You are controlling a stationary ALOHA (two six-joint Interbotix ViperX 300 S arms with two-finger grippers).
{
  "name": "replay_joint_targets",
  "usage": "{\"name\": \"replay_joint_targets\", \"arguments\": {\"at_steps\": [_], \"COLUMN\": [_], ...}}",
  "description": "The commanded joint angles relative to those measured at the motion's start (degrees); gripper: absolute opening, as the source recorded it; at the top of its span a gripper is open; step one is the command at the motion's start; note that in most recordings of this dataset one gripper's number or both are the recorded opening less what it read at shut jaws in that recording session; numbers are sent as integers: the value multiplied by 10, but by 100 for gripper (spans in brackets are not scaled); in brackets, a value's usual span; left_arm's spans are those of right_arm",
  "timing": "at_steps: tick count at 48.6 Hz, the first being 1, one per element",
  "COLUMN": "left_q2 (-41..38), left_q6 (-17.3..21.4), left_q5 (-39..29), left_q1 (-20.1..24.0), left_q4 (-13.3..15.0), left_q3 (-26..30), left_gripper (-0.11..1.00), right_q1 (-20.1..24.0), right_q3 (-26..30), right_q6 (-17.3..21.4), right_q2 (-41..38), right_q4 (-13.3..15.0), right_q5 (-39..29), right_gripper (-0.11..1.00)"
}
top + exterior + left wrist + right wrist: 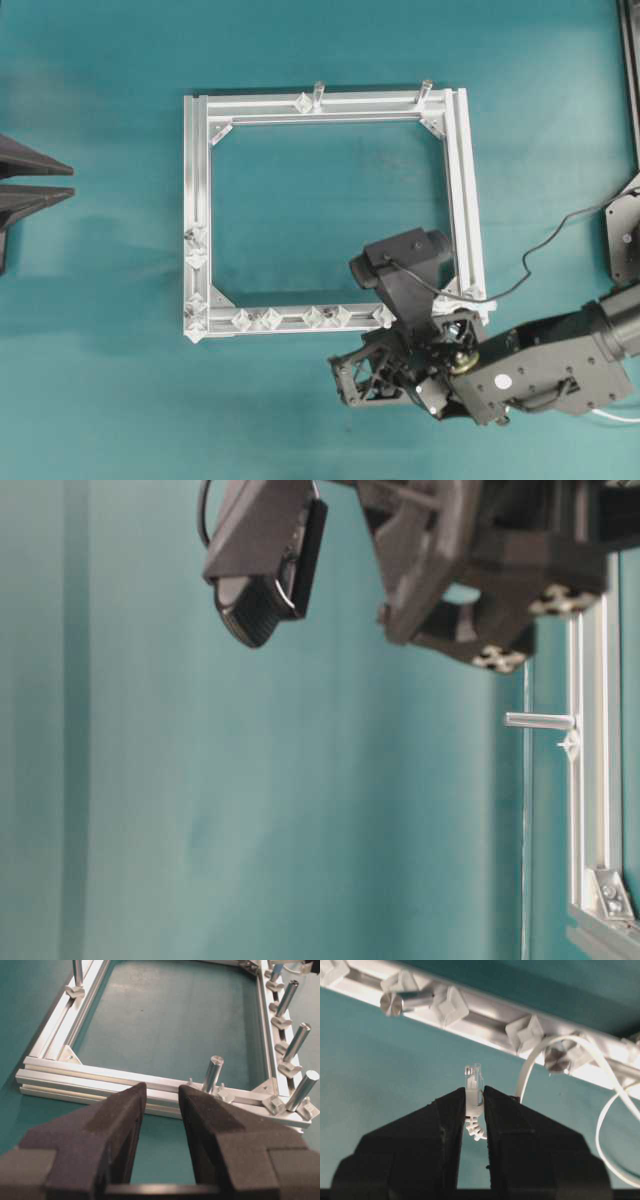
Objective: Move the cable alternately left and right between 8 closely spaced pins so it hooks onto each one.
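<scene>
My right gripper (474, 1091) is shut on the small clear-white plug (474, 1080) of the cable. From there the white cable (530, 1066) loops round a grey post (559, 1058) on the silver rail and runs off to the right. Two diamond-shaped pins (525, 1032) sit on that rail just beyond the plug. In the overhead view the right arm (480, 370) covers the frame's near right corner, and the pins (312, 317) line the near rail. My left gripper (161, 1095) stands open with nothing in it, short of the frame's left rail (90, 1077), and appears at the table's left edge (40, 181).
The square aluminium frame (330, 102) lies mid-table with two tall posts (318, 95) on its far rail. More posts (212, 1072) stand close ahead of the left gripper. A black wire (540, 250) runs from the right wrist camera (400, 262) to the right edge.
</scene>
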State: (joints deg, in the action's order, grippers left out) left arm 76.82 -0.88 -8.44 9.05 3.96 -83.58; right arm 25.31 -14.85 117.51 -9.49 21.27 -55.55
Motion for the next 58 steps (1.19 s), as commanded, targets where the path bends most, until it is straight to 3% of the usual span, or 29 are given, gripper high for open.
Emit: {"name": "replay_joint_targets", "arguments": {"at_steps": [1, 28, 39, 58], "left_q2": [-8, -8, -8, -7], "left_q6": [-4, -4, -4, -4], "left_q5": [5, 4, 5, 5], "left_q1": [2, 2, 2, 0], "left_q4": [-1, -1, -2, -1], "left_q3": [6, 6, 6, 6], "left_gripper": [37, 37, 37, 36], "right_q1": [10, 35, 34, 20], "right_q3": [17, 81, 100, 185], "right_q6": [5, 18, 18, 11], "right_q2": [4, -40, -51, -113], "right_q4": [0, 2, 15, 41], "right_q5": [-1, -35, -40, -37], "right_gripper": [15, 15, 15, 15]}}
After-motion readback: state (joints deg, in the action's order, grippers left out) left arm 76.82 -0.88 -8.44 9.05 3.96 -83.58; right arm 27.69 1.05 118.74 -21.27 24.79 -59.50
